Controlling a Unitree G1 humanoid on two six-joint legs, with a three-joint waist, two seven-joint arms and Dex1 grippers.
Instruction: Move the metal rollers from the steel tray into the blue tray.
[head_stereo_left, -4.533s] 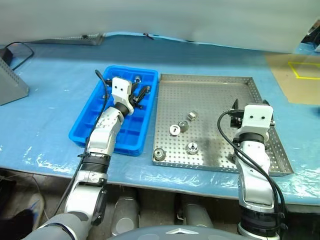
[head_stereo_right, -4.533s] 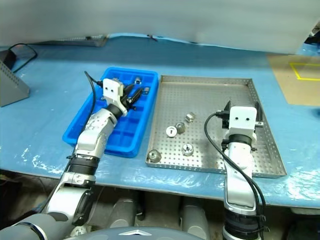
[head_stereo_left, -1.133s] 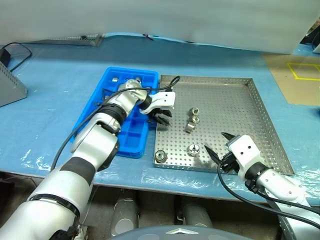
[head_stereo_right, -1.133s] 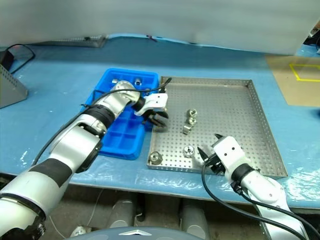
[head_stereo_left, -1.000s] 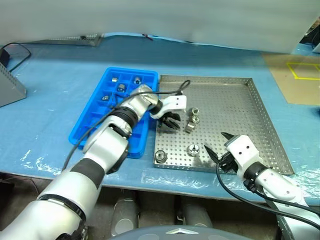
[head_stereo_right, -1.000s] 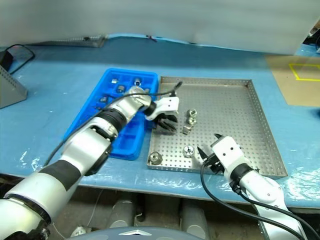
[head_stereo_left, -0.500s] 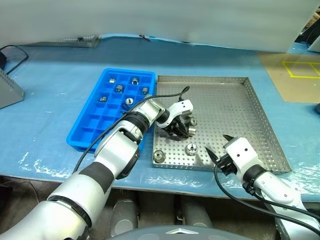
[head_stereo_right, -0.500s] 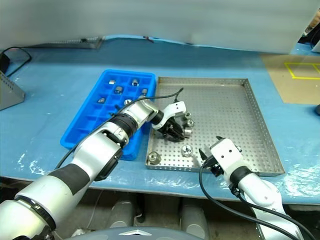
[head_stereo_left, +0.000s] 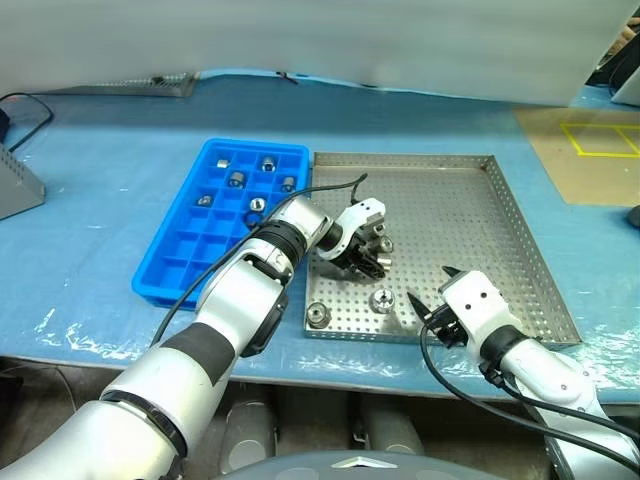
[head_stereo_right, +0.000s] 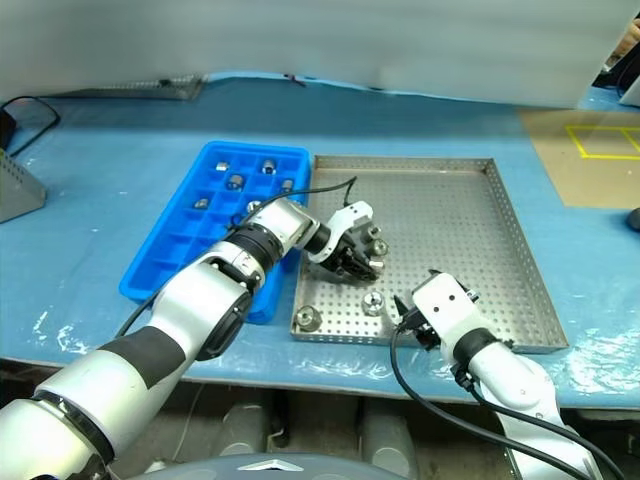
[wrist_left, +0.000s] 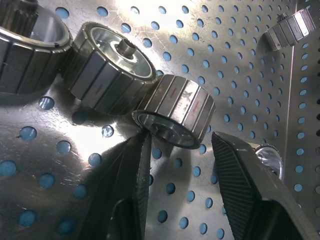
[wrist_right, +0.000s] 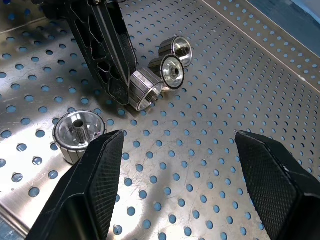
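Left gripper (wrist_left: 180, 165) down on the steel tray (head_stereo_left: 470, 215); jaws partly apart, straddling one metal roller (wrist_left: 176, 111), one finger touching its rim, not clamped; two more rollers beside it; right gripper (wrist_right: 192, 170) jaws wide apart, holding nothing, over the tray; other rollers sit in the blue tray (head_stereo_left: 190, 250).

Shiny silver metal rollers (wrist_left: 175, 111) marked with faint red lines are seen on a grey steel tray (head_stereo_left: 470, 215) patterned with round holes, beside a bright blue tray (head_stereo_left: 190, 255), all upon a light blue table cover (head_stereo_left: 100, 150).
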